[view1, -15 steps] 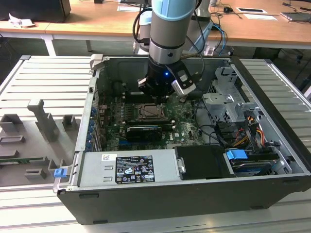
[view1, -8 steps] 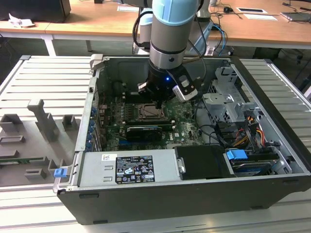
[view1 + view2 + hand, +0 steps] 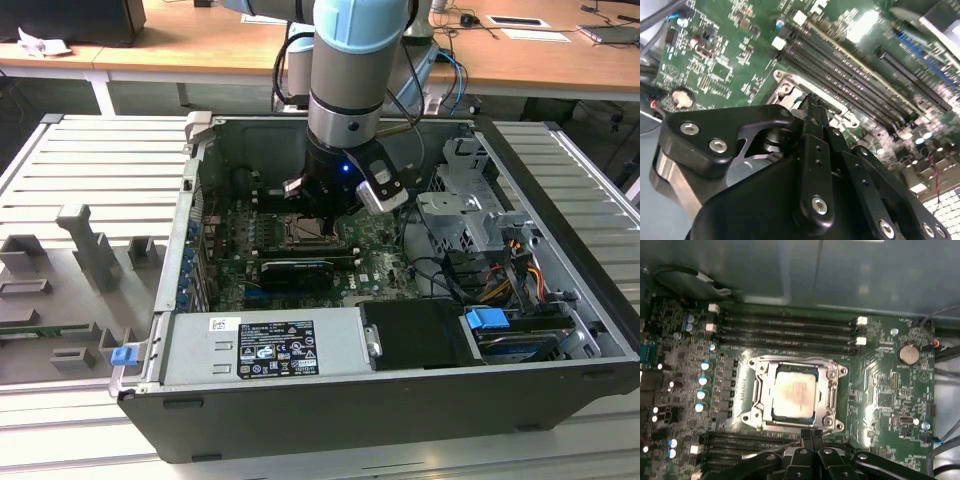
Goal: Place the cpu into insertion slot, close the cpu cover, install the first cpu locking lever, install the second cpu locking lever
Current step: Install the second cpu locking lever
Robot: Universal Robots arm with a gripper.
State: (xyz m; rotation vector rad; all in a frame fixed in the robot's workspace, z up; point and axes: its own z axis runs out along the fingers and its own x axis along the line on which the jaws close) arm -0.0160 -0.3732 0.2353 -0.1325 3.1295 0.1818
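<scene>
Silver-beige cpu (image 3: 794,394) sat seated in the insertion slot (image 3: 756,371) at the middle of the green motherboard (image 3: 880,385), with the cpu cover (image 3: 832,390) lying flat around it. Gripper (image 3: 810,434) was down at the socket's edge beside the memory slots (image 3: 785,326), its black fingers (image 3: 806,436) pressed together and pinching nothing visible. Arm (image 3: 350,70) reached down into the open computer case (image 3: 560,300).

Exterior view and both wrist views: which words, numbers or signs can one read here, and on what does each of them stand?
White label on the power supply: dark print and small signs, too small to read.
The cpu: faint marks on its metal top, too blurred to read.
Green circuit board: tiny white print beside the parts, not readable.
No text can be quoted.
</scene>
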